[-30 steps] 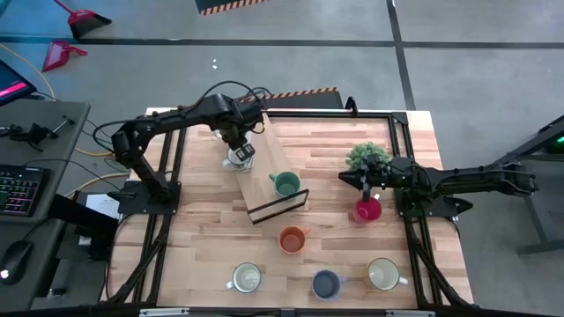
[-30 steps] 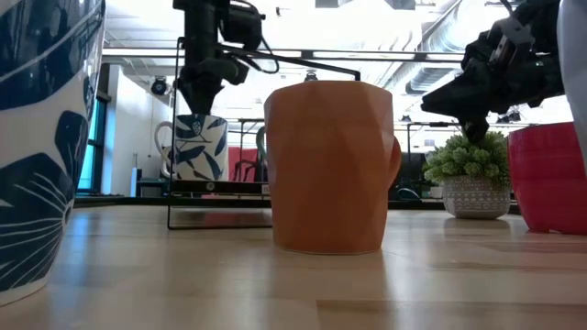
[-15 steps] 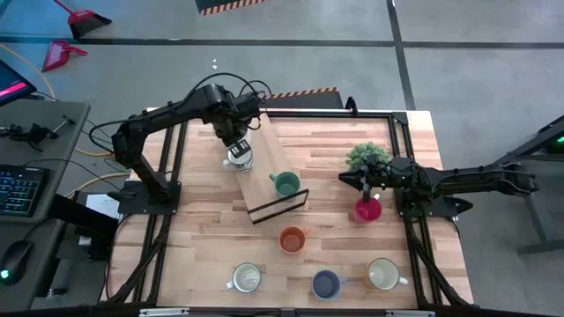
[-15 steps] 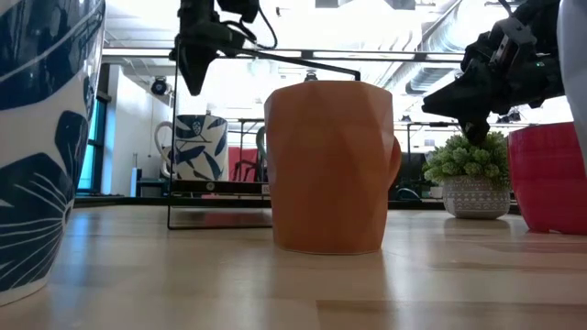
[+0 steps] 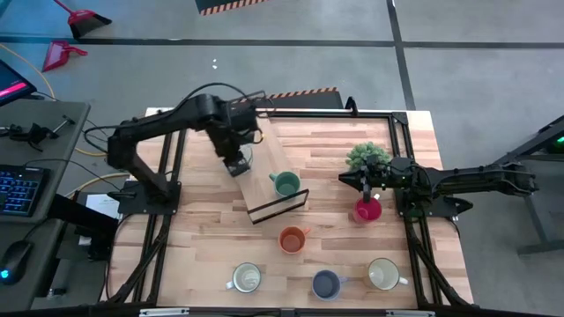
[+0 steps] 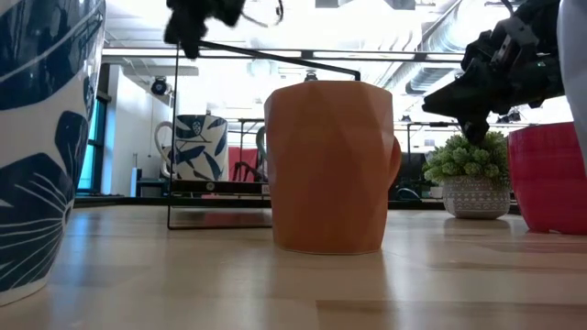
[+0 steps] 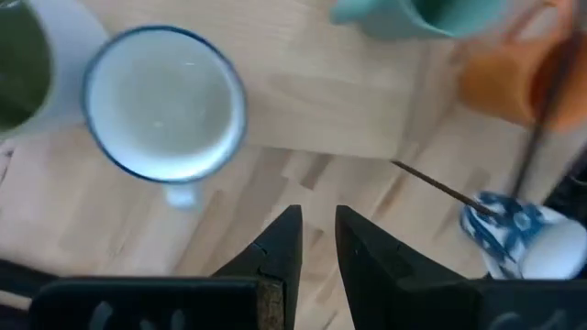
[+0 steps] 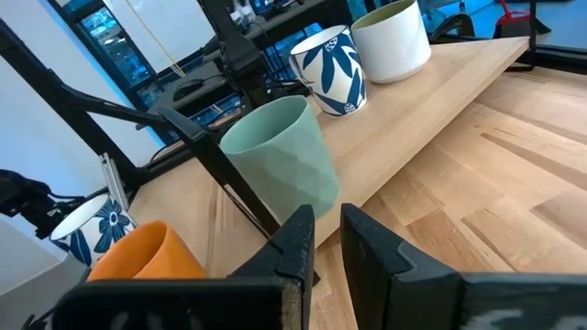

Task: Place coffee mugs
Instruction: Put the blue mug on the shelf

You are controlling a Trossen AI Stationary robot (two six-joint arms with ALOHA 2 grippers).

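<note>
The left gripper (image 5: pixel 235 165) hangs above the wooden shelf board (image 5: pixel 269 167) near the table's far left corner. Its fingers (image 7: pixel 280 252) stand a narrow gap apart and hold nothing. Directly below it, on the board, sits a white mug with a blue rim (image 7: pixel 165 103), upright and clear of the fingers. An olive-lined mug (image 7: pixel 18 64) stands just beside it on the same board. The teal mug (image 5: pixel 285 183) rests nearer the board's front end, next to the black wire frame (image 5: pixel 280 208).

The right gripper (image 5: pixel 362 183) waits near the table's right edge, just above the red mug (image 5: pixel 367 210) and beside the potted plant (image 5: pixel 367 156). Its fingers (image 8: pixel 298 240) are nearly closed with a thin gap between them, and they grasp nothing.

The orange mug (image 5: pixel 293 239) stands on the table (image 5: pixel 335 141) near its centre, in front of the wire frame. Three further mugs line the near edge: a blue-and-white patterned mug (image 5: pixel 246 278) toward the left, a blue mug (image 5: pixel 326 283) in the middle, and a cream mug (image 5: pixel 382 274) toward the right. All stand upright and well apart from one another.
</note>
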